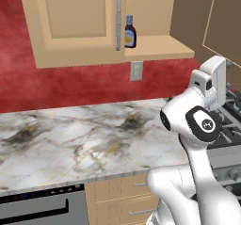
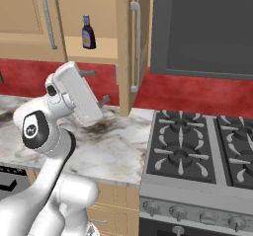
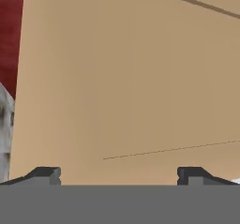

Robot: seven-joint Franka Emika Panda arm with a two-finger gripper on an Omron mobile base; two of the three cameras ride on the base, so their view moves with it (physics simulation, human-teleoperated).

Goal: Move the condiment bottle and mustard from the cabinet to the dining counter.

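The cabinet (image 1: 70, 26) hangs on the red wall with its left door closed and its right door (image 2: 124, 47) swung open. On its bare inner shelf (image 1: 157, 47) stands the condiment bottle (image 1: 130, 31) (image 2: 88, 32), dark with a pale cap, near the left edge of the opening. The mustard and the dining counter are out of view. My gripper (image 2: 96, 87) (image 1: 229, 74) is open and empty, below and right of the shelf, well apart from the bottle. In the hand view its fingertips (image 3: 44, 174) stand wide apart facing a plain tan wood panel.
A marble counter (image 1: 70, 139) with a grey appliance (image 1: 42, 207) below runs under the cabinet. A gas stove (image 2: 197, 146) sits to the right, under a dark hood (image 2: 207, 27). The open door's bar handle (image 2: 136, 47) juts beside my hand. A wall outlet (image 1: 136, 71) sits below the shelf.
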